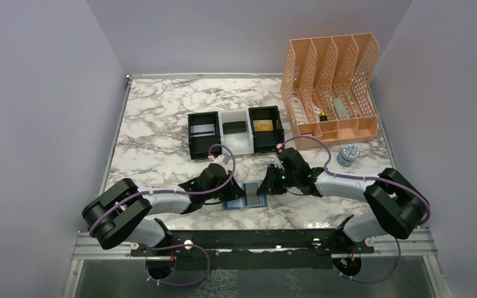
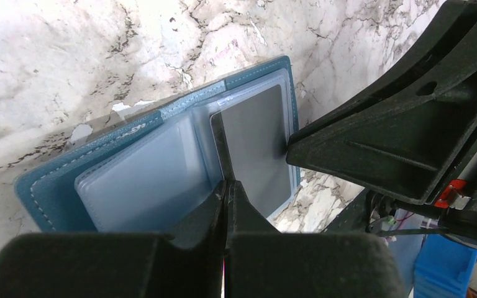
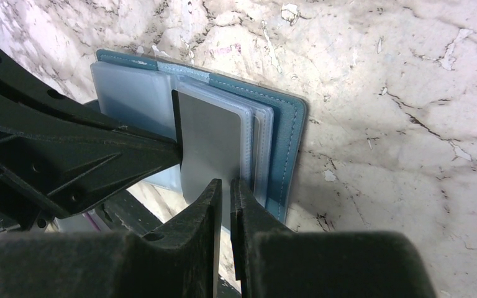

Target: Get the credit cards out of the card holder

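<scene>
The blue card holder (image 1: 246,194) lies open on the marble table near the front middle. It also shows in the left wrist view (image 2: 56,180) and the right wrist view (image 3: 289,136), with clear sleeves inside. A silvery-grey credit card (image 3: 211,139) sticks partly out of the right panel's sleeve and also shows in the left wrist view (image 2: 258,149). My right gripper (image 3: 225,186) is shut at the outer right edge of this card's sleeve. My left gripper (image 2: 227,186) is shut, its tips pressed on the holder at the fold. Both grippers meet over the holder in the top view, left (image 1: 227,186) and right (image 1: 272,183).
A black-and-white three-compartment tray (image 1: 235,144) stands behind the holder, with a silvery card (image 1: 202,129), a black card (image 1: 234,128) and a gold card (image 1: 263,125) in it. A peach file organiser (image 1: 332,81) and a small round tub (image 1: 348,154) stand at the back right.
</scene>
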You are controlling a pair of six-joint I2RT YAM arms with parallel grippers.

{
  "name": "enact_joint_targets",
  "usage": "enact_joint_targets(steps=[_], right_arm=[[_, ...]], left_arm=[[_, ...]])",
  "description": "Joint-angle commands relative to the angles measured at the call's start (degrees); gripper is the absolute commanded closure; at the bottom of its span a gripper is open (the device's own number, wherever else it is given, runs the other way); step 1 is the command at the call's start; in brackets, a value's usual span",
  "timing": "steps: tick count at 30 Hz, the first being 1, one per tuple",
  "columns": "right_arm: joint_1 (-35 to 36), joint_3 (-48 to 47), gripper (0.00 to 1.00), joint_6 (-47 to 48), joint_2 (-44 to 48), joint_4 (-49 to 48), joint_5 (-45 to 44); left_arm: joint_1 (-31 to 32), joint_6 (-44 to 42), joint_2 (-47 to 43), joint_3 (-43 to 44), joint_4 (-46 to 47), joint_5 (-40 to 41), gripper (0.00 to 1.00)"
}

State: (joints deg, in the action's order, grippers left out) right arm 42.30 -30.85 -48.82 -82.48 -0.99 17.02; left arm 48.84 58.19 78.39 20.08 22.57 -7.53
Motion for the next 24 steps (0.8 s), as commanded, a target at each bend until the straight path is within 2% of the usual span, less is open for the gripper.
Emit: enact_joint_targets(steps=[1,10,16,24], right_arm=[[0.38,-1.02,0.87,0.96,0.74,4.42,-2.22],[0.41,-2.29,0.81,2.27,4.50,6.04,-2.15],[0.41,-2.74,0.81,3.11,3.35,5.14,0.29],[0.37,-2.46,0.82,2.24,-2.84,4.87,1.42]], left_arm=[[0.40,0.47,-1.65,-1.09,2.13,-1.17,1.00],[0.44,0.99,-1.28,-1.49,2.13,-0.90,1.00],[0.47,0.55,-0.81,-0.99,2.13,-1.42,0.81],[0.45,-0.35,0.67,0.18,2.18,-2.49,0.73]])
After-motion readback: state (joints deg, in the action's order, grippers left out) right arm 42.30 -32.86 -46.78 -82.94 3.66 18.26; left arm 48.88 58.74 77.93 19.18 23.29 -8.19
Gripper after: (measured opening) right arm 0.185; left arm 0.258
